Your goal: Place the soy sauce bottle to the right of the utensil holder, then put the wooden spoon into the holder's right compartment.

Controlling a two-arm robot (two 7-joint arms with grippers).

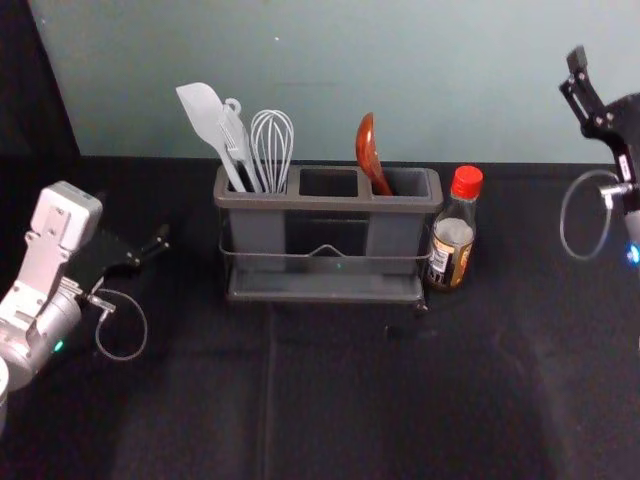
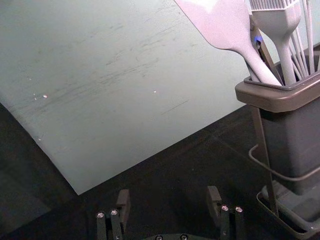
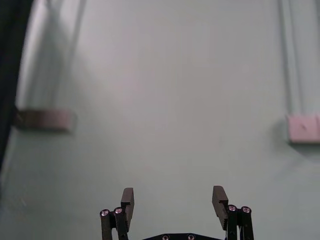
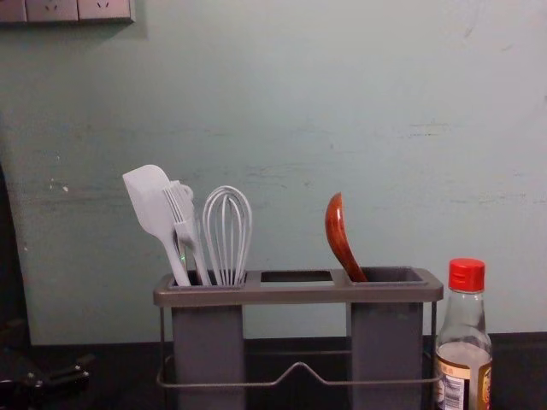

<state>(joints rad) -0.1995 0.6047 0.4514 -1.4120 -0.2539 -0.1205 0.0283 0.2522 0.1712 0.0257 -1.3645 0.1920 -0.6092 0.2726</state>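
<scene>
Both placements look finished, so the next move probably calls only for resting the arms. The left claw [image 2: 168, 196], open and empty, is over the surface's [image 1: 360, 400] left side. Near the far edge stands the utensil holder [image 1: 330, 202], the wooden spoon [image 1: 368, 148] leaning in its right compartment [image 1: 408, 181]; the soy sauce bottle [image 1: 453, 236] is upright just beside its right end. The right claw [image 3: 173, 196], open and empty, is raised toward the far right corner. The surface is black; behind are a pale green wall [image 4: 273, 102] and, at left, sockets [image 4: 79, 10].
</scene>
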